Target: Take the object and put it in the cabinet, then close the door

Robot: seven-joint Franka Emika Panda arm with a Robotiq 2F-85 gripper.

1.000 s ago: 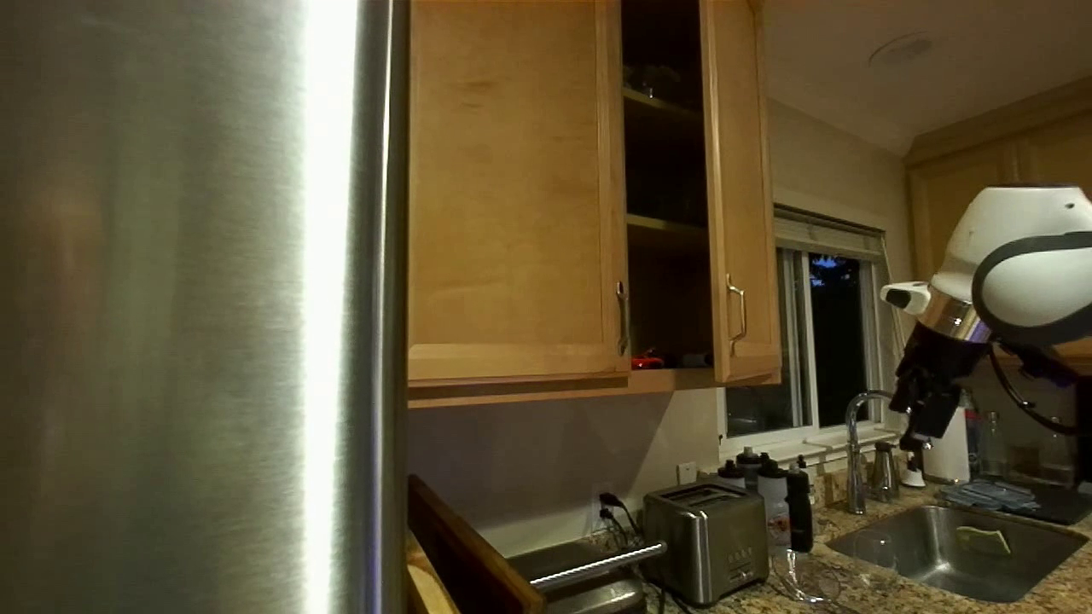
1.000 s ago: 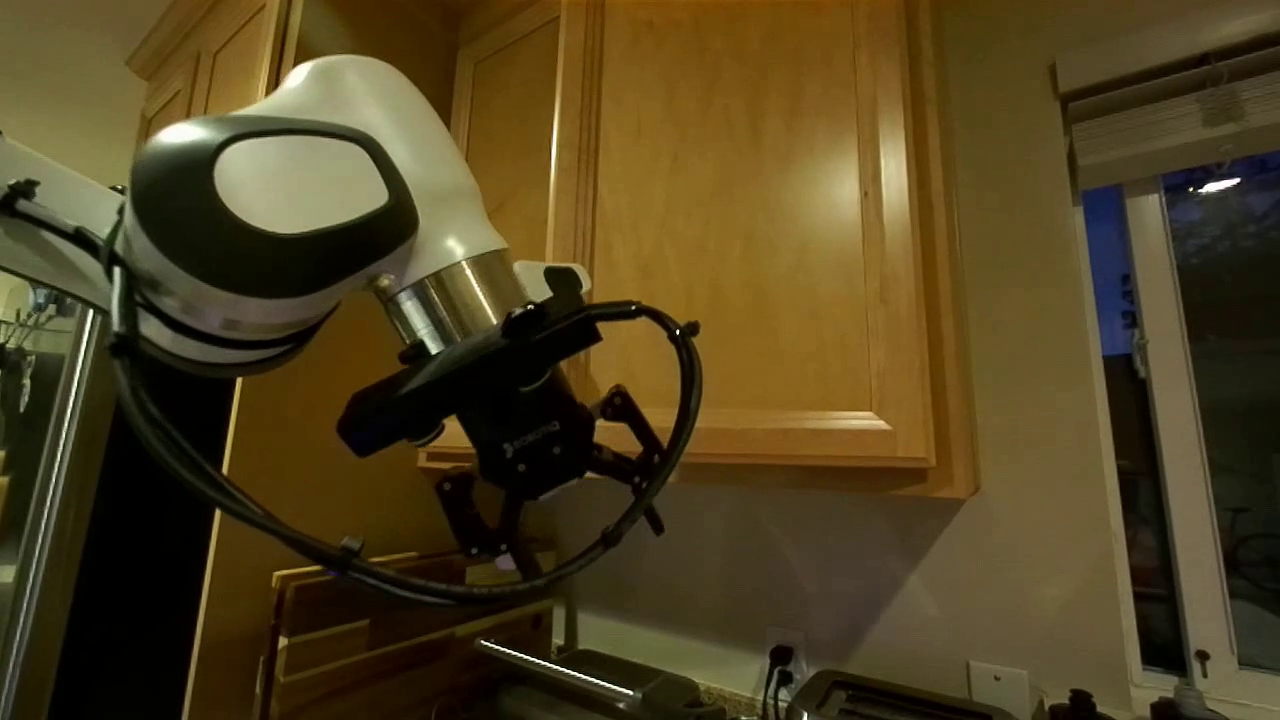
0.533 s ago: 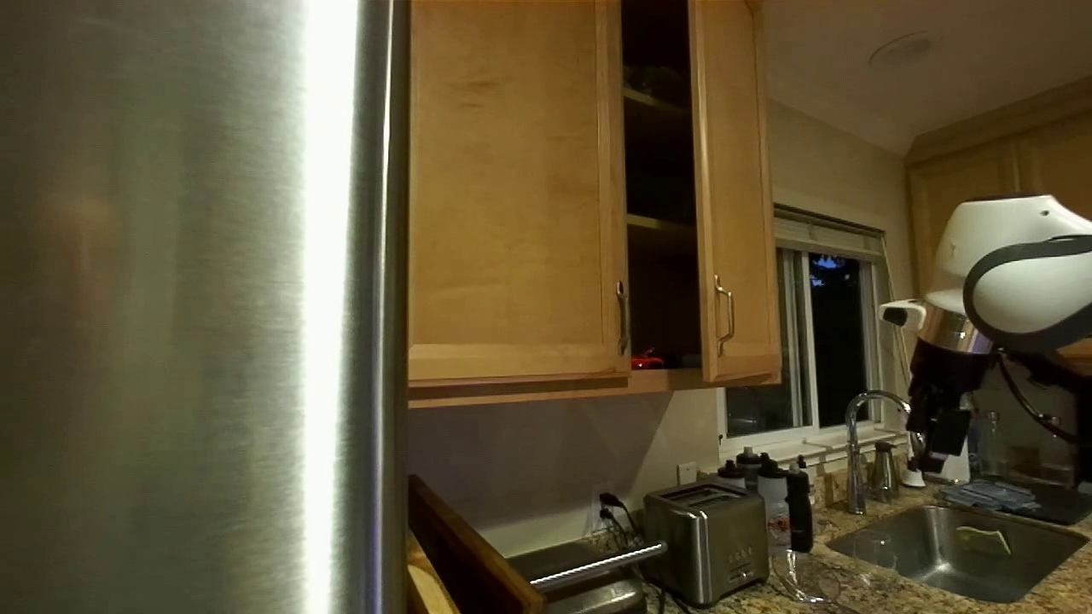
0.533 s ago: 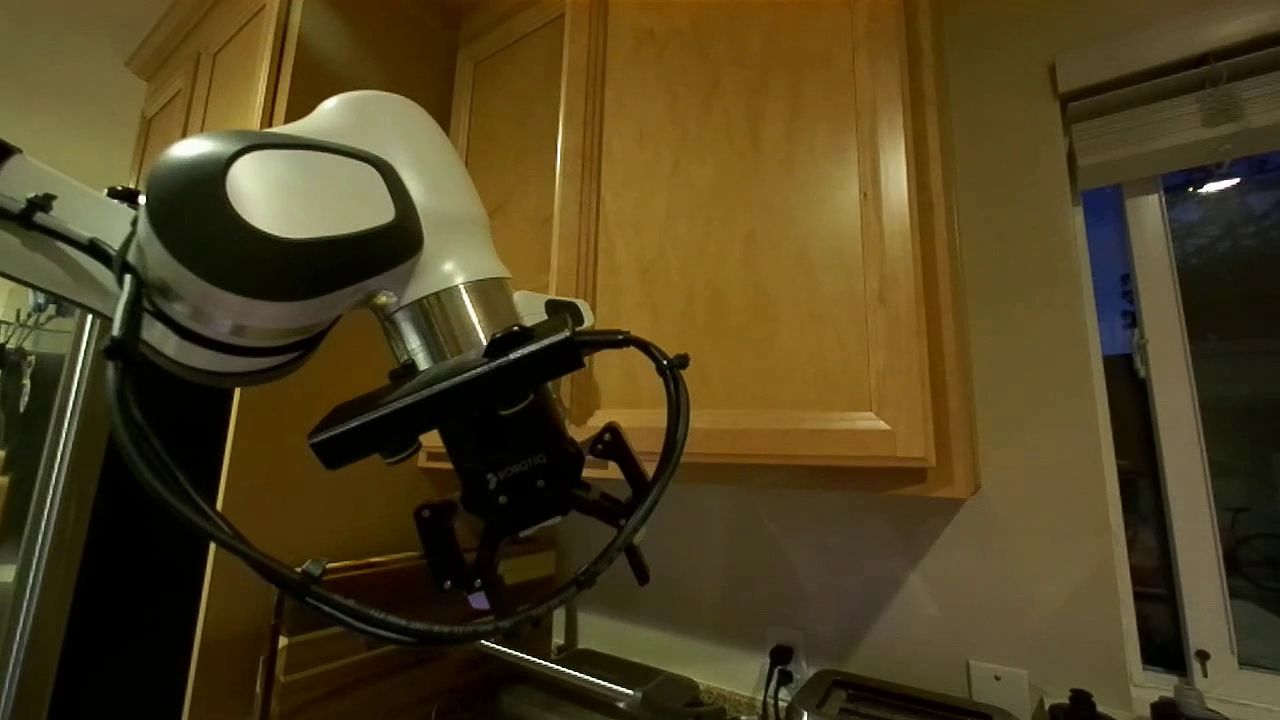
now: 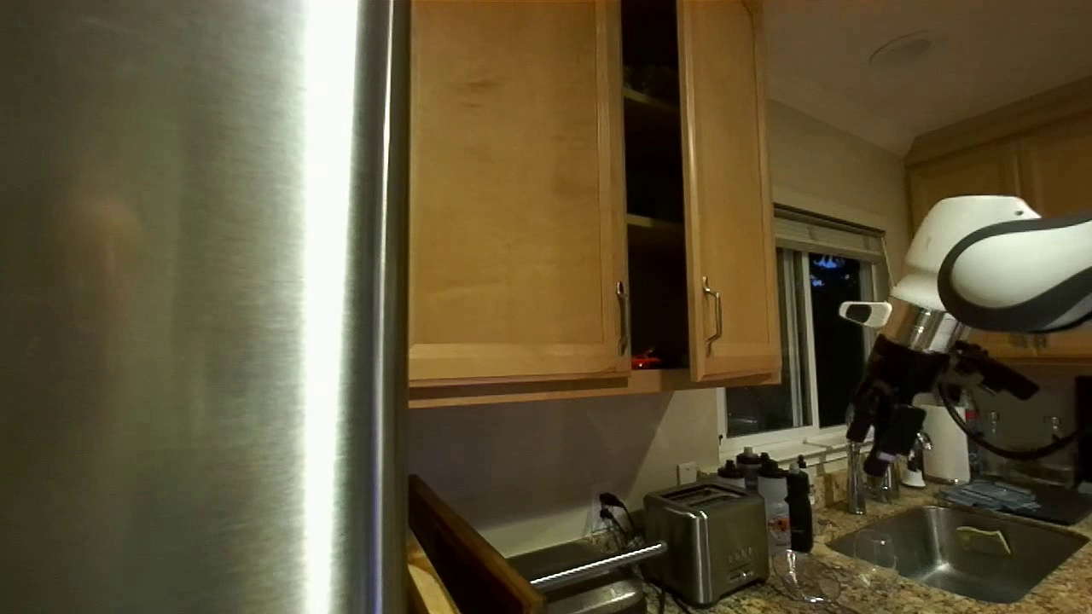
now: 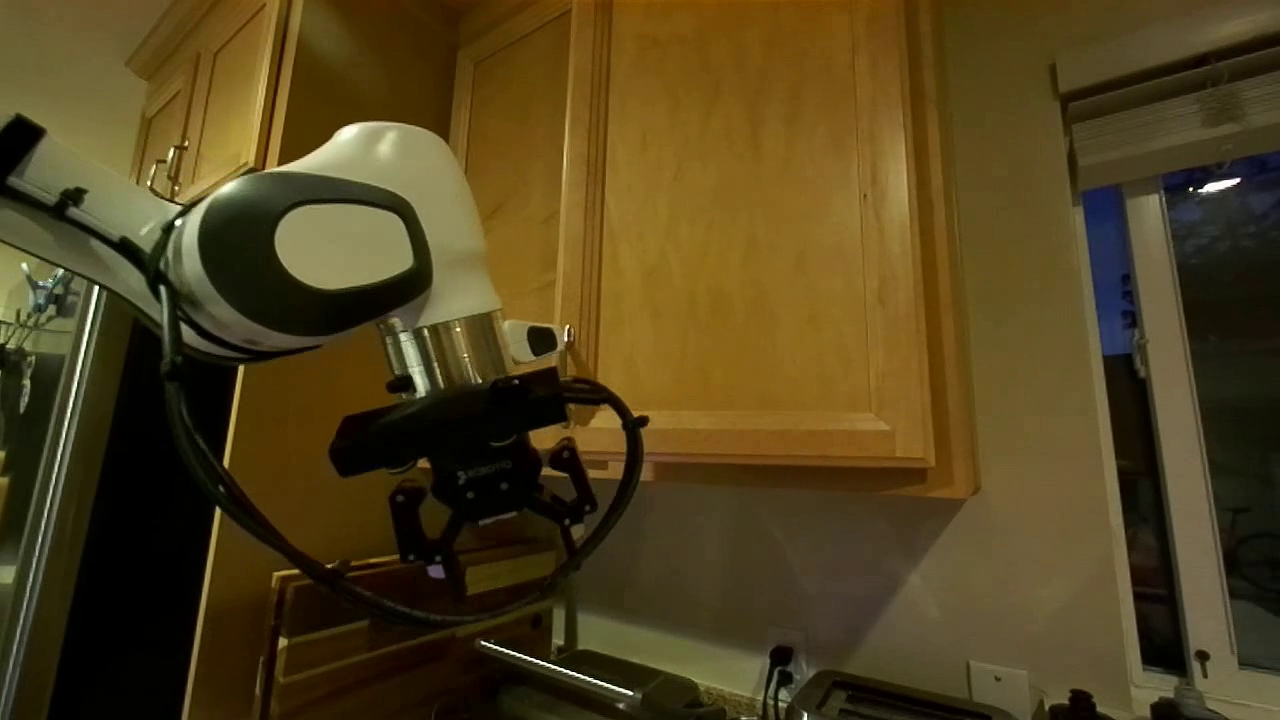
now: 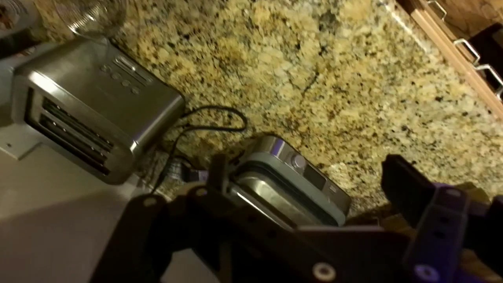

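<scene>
The wooden cabinet (image 5: 512, 188) hangs on the wall; the panel on its near side in that view is shut. The door (image 5: 732, 188) stands ajar, leaving a narrow dark gap with shelves; it also shows in an exterior view from its outer face (image 6: 750, 220). A small red object (image 5: 646, 360) sits on the cabinet's bottom shelf, partly hidden. My gripper (image 6: 512, 568) is open and empty, pointing down, below the cabinet's lower edge in that view. In the wrist view my gripper (image 7: 310, 177) has its fingers wide apart, above the counter. Whether any part of the arm touches the door is unclear.
A toaster (image 5: 708, 546) and a steel appliance with a bar handle (image 7: 283, 184) stand on the granite counter (image 7: 314, 78). Bottles (image 5: 772, 499), a sink (image 5: 930, 563) and a faucet lie beyond. A big brushed-steel appliance (image 5: 171, 307) and wooden boards (image 6: 400, 640) stand nearby.
The door has swung inward, narrowing the gap. The arm and gripper have moved lower, and the gripper has turned to point more straight down in an exterior view. The gripper stays open.
</scene>
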